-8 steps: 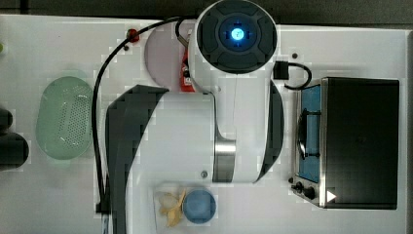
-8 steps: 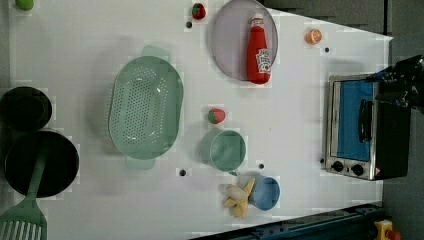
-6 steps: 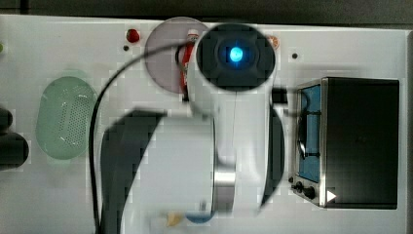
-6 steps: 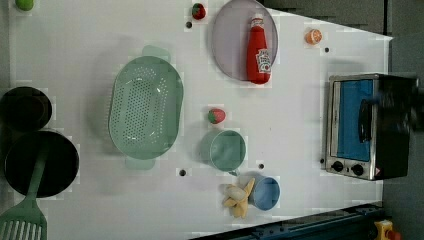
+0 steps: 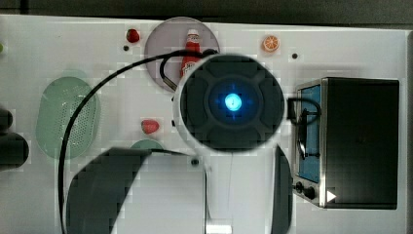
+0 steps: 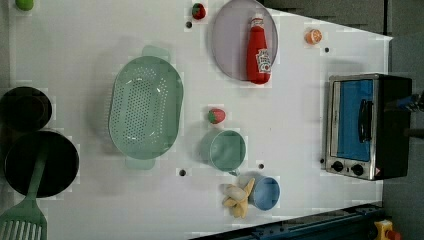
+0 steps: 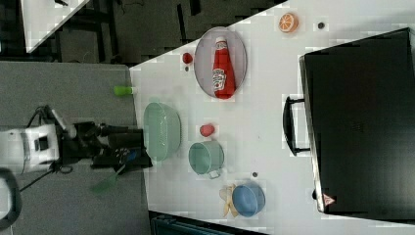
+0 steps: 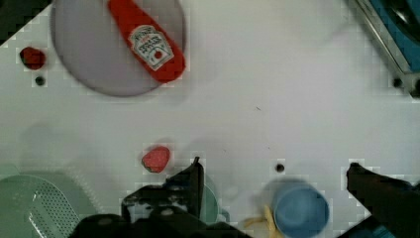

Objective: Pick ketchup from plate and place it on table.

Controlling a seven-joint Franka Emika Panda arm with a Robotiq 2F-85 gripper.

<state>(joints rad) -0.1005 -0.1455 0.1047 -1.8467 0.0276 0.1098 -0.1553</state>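
Observation:
The ketchup [image 6: 257, 50], a narrow red bottle with a white cap and label, lies flat on the pale lilac plate [image 6: 230, 40] at the far side of the white table [image 6: 75, 40]. In the top view the ketchup [image 5: 191, 53] and plate [image 5: 163, 44] are partly hidden by my arm's round head. The wrist view has the ketchup [image 8: 148, 42] on the plate [image 8: 89, 49]. My gripper [image 8: 275, 166] hangs high above the table, open, its fingers [image 8: 195, 173] spread wide with nothing between them, well away from the bottle.
A toaster oven [image 6: 365, 125] stands at the left view's right. A pale green basket [image 6: 145, 107], a teal cup [image 6: 227, 150], a strawberry [image 6: 216, 116], a blue bowl [image 6: 265, 192] with a banana, an orange slice [image 6: 313, 36] and black pots [image 6: 25, 107] sit around.
In the top view my arm's head has slid down off the plate and grown larger, uncovering more of the plate and bottle. The ketchup has not moved.

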